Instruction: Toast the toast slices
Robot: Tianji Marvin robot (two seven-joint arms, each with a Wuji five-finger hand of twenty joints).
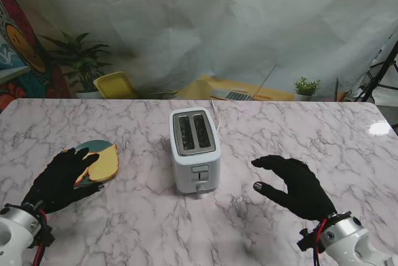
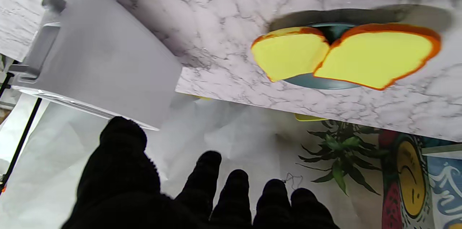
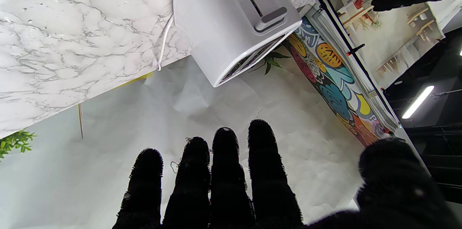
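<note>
A white two-slot toaster [image 1: 194, 150] stands mid-table with both slots empty; it also shows in the wrist views [image 2: 94, 56] [image 3: 234, 16]. Two yellow toast slices [image 1: 104, 161] with orange crusts lie on a teal plate [image 1: 93, 146] to its left, seen clearly as one slice [image 2: 288, 54] and another [image 2: 379, 59] in the left wrist view. My left hand [image 1: 62, 178], black-gloved, hovers open over the near edge of the plate, partly hiding it. My right hand [image 1: 293, 182] floats open to the right of the toaster, fingers spread and pointing toward it, holding nothing.
The toaster's white cord [image 1: 215, 109] runs off the far side of the marble table [image 1: 298, 135]. Beyond the far edge are a yellow chair [image 1: 115, 85], potted plants [image 1: 306, 86] and a laptop [image 1: 235, 95].
</note>
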